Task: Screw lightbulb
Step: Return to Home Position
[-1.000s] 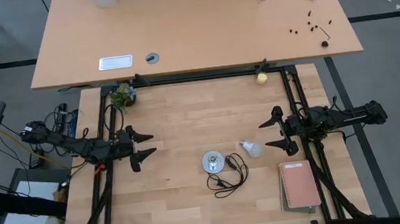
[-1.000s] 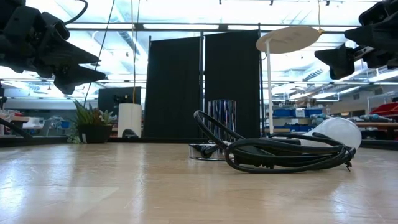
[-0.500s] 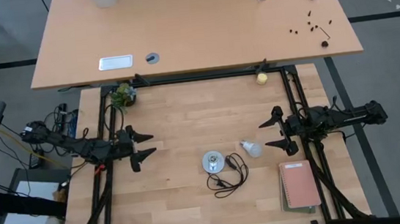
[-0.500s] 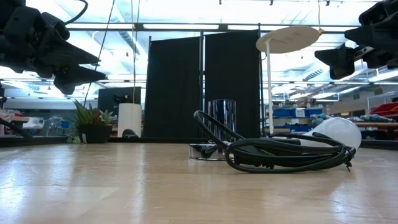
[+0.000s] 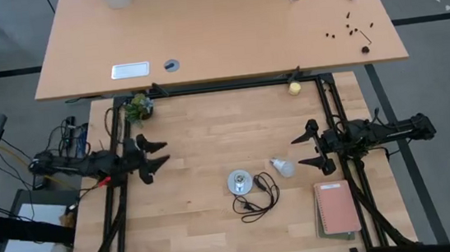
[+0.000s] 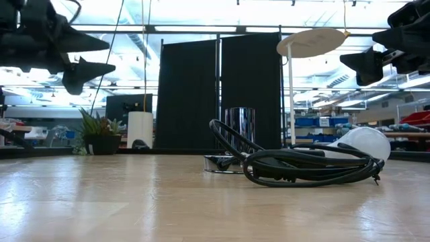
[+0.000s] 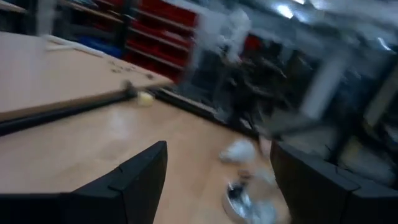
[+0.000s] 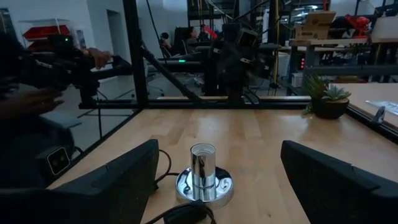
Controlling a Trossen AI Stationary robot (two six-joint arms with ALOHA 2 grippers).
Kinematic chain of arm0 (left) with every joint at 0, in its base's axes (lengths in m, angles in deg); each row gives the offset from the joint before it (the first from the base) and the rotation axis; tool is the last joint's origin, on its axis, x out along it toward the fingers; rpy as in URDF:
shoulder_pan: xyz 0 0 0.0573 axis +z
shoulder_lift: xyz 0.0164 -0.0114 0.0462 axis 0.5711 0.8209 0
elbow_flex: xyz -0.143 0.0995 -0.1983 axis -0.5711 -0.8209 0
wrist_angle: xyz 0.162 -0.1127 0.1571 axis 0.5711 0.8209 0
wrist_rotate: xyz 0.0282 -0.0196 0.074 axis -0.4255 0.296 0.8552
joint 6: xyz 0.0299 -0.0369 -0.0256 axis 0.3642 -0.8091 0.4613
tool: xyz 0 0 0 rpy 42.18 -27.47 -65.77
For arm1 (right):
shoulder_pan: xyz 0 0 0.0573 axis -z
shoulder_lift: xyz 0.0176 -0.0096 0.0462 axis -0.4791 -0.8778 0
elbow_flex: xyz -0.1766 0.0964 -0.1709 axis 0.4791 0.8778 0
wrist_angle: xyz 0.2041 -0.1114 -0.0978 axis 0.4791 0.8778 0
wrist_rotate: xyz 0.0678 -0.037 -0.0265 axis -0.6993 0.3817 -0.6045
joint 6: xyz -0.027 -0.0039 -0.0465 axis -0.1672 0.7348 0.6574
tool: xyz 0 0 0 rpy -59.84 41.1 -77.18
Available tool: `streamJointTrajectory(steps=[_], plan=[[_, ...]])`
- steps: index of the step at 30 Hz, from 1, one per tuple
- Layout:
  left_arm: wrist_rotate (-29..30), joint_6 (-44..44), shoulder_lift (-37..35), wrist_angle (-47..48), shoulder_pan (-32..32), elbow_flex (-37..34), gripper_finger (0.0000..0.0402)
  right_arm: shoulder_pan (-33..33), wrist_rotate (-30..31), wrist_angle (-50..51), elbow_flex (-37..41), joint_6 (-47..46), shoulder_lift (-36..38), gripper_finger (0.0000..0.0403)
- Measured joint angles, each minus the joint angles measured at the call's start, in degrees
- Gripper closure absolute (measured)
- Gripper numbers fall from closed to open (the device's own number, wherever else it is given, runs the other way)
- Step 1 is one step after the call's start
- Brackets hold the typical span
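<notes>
While the lightbulb (image 5: pixel 282 167) lies on its side on the bench (image 5: pixel 209 136), just beside the round socket (image 5: pixel 239 182) and its coiled black cord (image 5: pixel 258 199), it is held by neither gripper. The left gripper (image 5: pixel 161 152) is seen raised at the bench's left edge, its 2 fingers spread apart. The right gripper (image 5: pixel 298 153) is seen raised at the right edge, near the lightbulb but apart from it, likewise spread wide. A notebook (image 5: pixel 336 208) is laid flat beside the right arm.
</notes>
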Motion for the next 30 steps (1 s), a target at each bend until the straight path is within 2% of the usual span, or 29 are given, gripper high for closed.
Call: streamJointTrajectory(steps=[5,9,11,30], plan=[[-16.7,7.44,0.01,0.0,1.78,0.0,0.0112,0.0,-0.02,0.0,0.0,0.0,-0.02,0.0057],[-25.82,12.5,0.03,1.28,2.31,0.0,0.0112,0.0,-0.02,-0.04,0.0,0.0,-0.02,0.0057],[-26.43,14.62,0.07,2.14,2.33,0.0,0.0112,0.0,-0.02,-0.03,0.0,0.0,-0.02,0.0057],[-25.88,14.51,0.05,0.94,2.13,0.0,0.0112,0.0,-0.02,-0.03,0.0,0.0,-0.02,0.0057]])
